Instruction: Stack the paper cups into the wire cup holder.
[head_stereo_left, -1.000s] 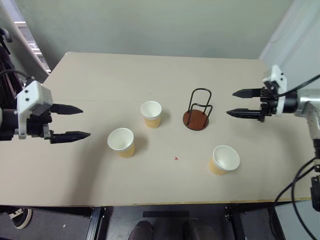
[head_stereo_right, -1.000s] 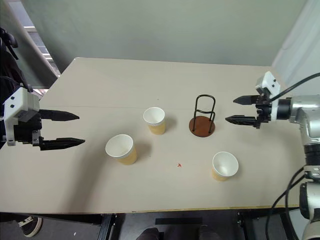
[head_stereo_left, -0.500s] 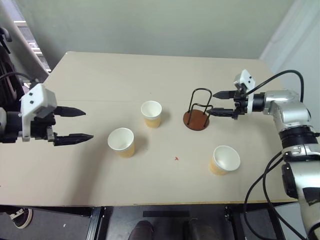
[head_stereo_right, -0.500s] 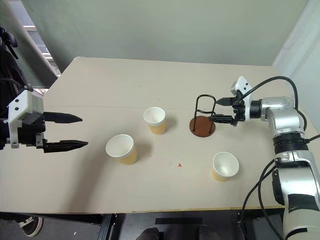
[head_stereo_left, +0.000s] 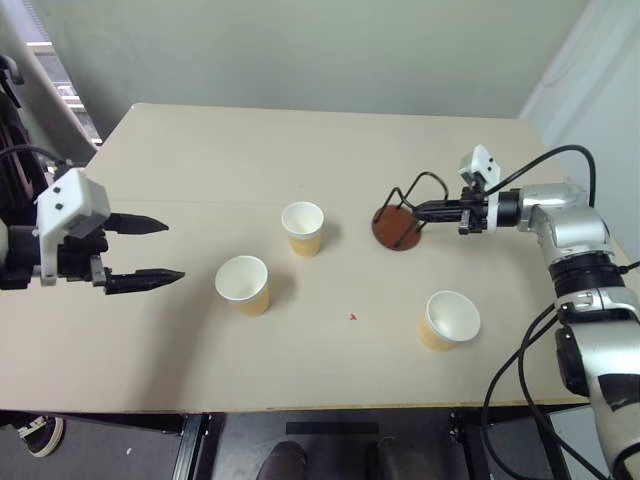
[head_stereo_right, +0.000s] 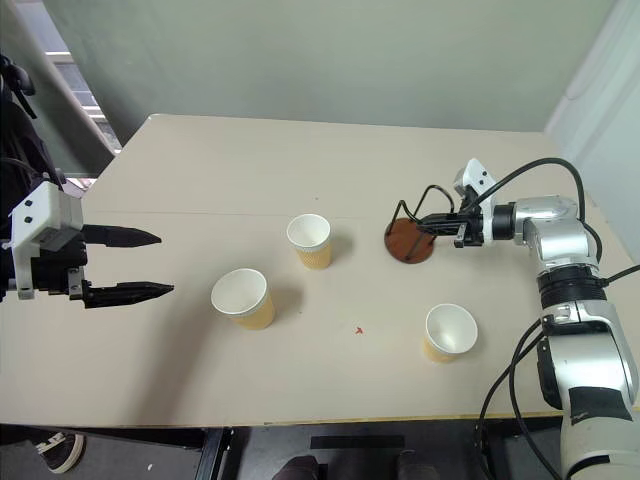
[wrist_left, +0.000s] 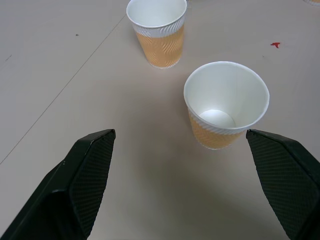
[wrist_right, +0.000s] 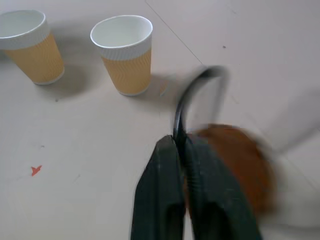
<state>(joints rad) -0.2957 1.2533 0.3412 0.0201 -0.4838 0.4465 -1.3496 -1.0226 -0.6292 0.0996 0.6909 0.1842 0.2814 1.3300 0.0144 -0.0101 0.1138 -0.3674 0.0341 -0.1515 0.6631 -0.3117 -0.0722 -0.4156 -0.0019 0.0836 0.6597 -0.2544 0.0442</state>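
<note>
Paper cups (head_stereo_left: 302, 228) stand empty; right gripper (head_stereo_left: 425, 208) pinches tilted wire cup holder (head_stereo_left: 400, 222); left gripper (head_stereo_left: 148, 251) spread.

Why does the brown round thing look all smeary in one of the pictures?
In the right wrist view the wire cup holder is blurred and streaky, likely because it is moving while the right gripper pinches its wire; the paper cups behind look sharp. In the left eye view the holder appears tilted, casting a soft shadow.
</note>
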